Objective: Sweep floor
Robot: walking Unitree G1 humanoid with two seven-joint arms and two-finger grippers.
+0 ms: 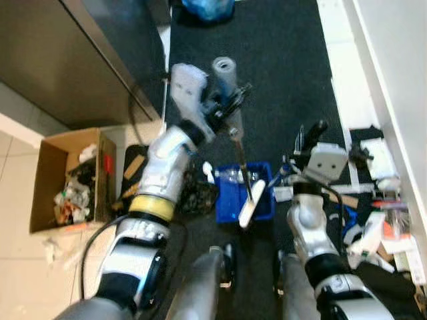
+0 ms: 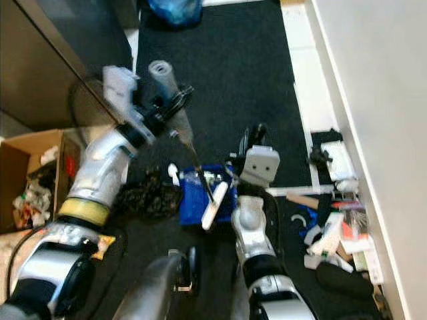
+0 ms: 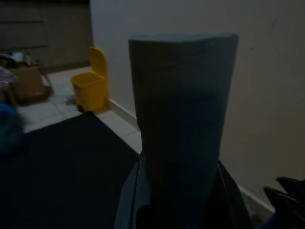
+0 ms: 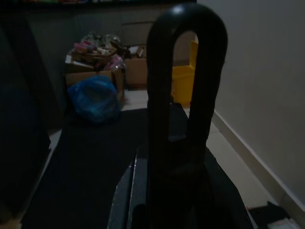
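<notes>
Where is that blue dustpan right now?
In the head views the blue dustpan sits on the dark mat just ahead of the robot, between its two arms, with the broom head resting in it and a cardboard box off to the left.

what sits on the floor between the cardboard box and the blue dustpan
In the left eye view, a dark crumpled heap lies between the cardboard box and the blue dustpan, partly behind the left arm.

box (image 1: 60, 180) left; dustpan (image 1: 245, 193) centre on mat (image 1: 267, 60); clutter (image 1: 380, 220) right
</notes>
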